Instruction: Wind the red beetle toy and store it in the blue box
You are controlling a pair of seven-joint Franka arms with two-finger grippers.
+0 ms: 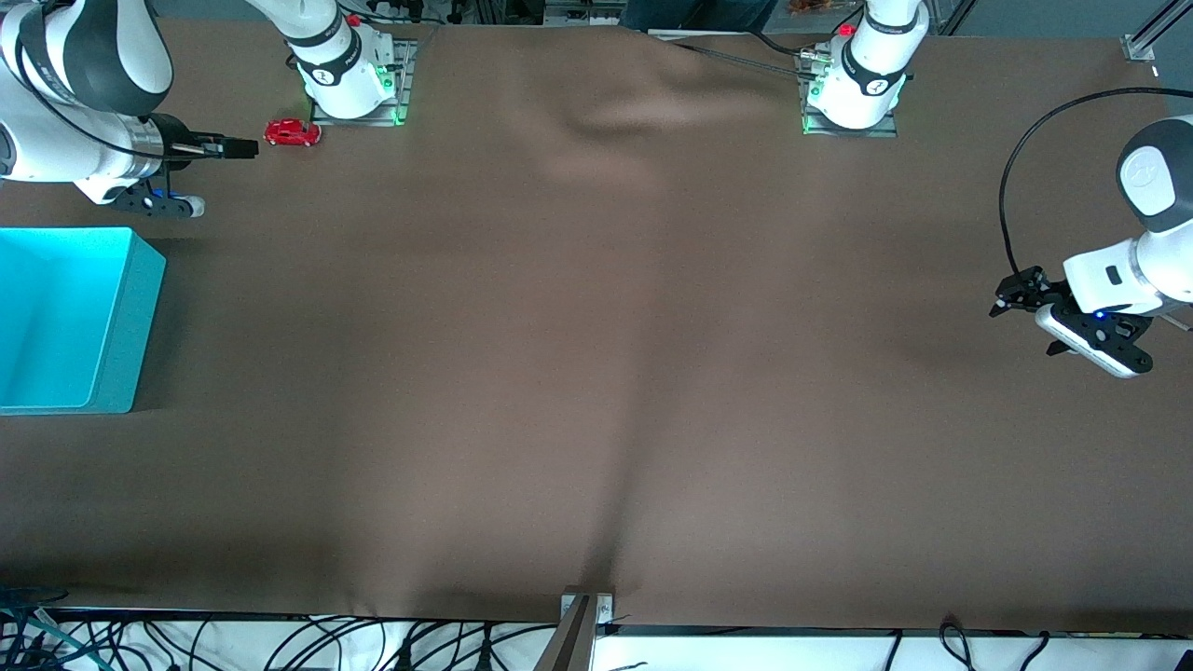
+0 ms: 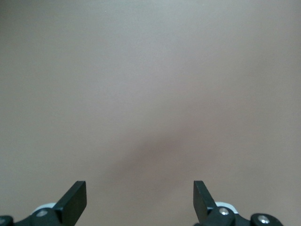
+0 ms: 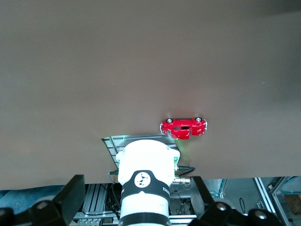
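The red beetle toy (image 1: 293, 132) stands on the brown cloth just in front of the right arm's base, and it also shows in the right wrist view (image 3: 183, 127). My right gripper (image 1: 240, 147) is open and empty. It is level with the toy, a short way from it toward the right arm's end of the table, with its fingers (image 3: 70, 194) pointing at the toy. The blue box (image 1: 132, 317) is an open-top cyan bin at the right arm's end, nearer the camera than the toy. My left gripper (image 1: 1002, 303) is moving, open and empty over bare cloth (image 2: 139, 197) at the left arm's end.
The right arm's base (image 1: 349, 79) stands close beside the toy and fills part of the right wrist view (image 3: 143, 179). The left arm's base (image 1: 857, 89) is at the table's back edge. The cloth is wrinkled (image 1: 643, 112) between the bases. A metal bracket (image 1: 585, 615) sits at the front edge.
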